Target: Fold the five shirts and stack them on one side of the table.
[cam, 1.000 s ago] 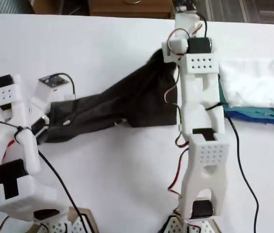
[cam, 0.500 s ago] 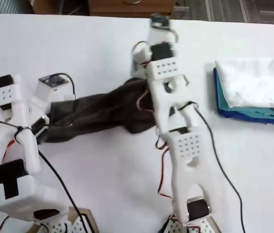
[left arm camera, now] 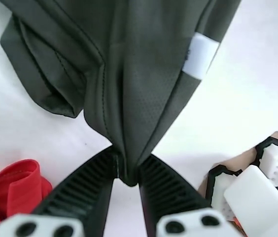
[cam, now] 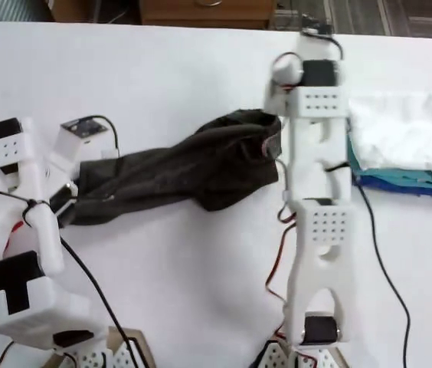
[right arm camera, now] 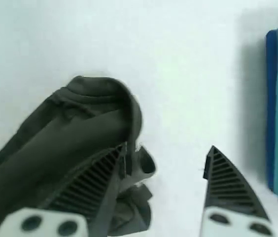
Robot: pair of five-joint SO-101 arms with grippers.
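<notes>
Shirt (left arm camera: 144, 98) between left gripper (left arm camera: 127, 177) fingers (left arm camera: 85, 187)

Right arm (cam: 319, 153) swung in toward mid-table half a second ago and is now back out beside the folded stack (cam: 404, 142). Dark shirt (cam: 193, 165): its far end stood peaked a second ago, then was dragged inward. It now lies lower, top edge rolled over.

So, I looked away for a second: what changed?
The right gripper swung left over the shirt and back toward the stack, leaving the shirt's end there bunched; it is open now. The left gripper stays shut on the shirt; the stack is unmoved.
</notes>
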